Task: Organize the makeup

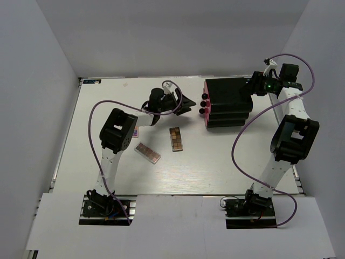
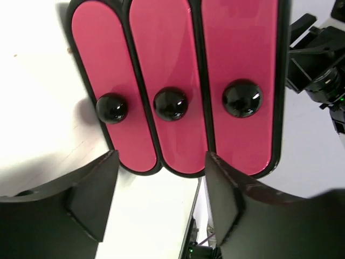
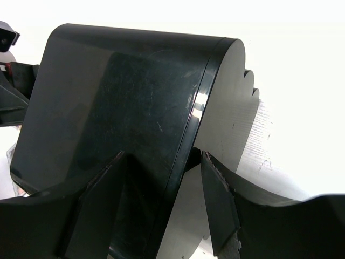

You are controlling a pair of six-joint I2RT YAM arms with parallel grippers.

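Two flat eyeshadow palettes lie on the white table (image 1: 215, 167): a brown one (image 1: 176, 138) in the middle and a pink one (image 1: 147, 152) to its left. A small card-like piece (image 1: 136, 131) shows beside the left arm's elbow, partly hidden. My left gripper (image 1: 190, 106) is open and empty just left of the big black box (image 1: 229, 100), facing its three pink drawer fronts (image 2: 172, 81) and black knobs (image 2: 171, 103); the gripper (image 2: 160, 175) touches nothing. My right gripper (image 1: 252, 86) is open at the box's back right corner, its jaws (image 3: 163, 159) astride the box's rear edge (image 3: 188, 135). No tubes or lipsticks are in view.
White walls enclose the table on the left, back and right. The box stands at the back right. Purple cables loop from both arms over the table. The right arm (image 2: 318, 70) shows behind the box in the left wrist view.
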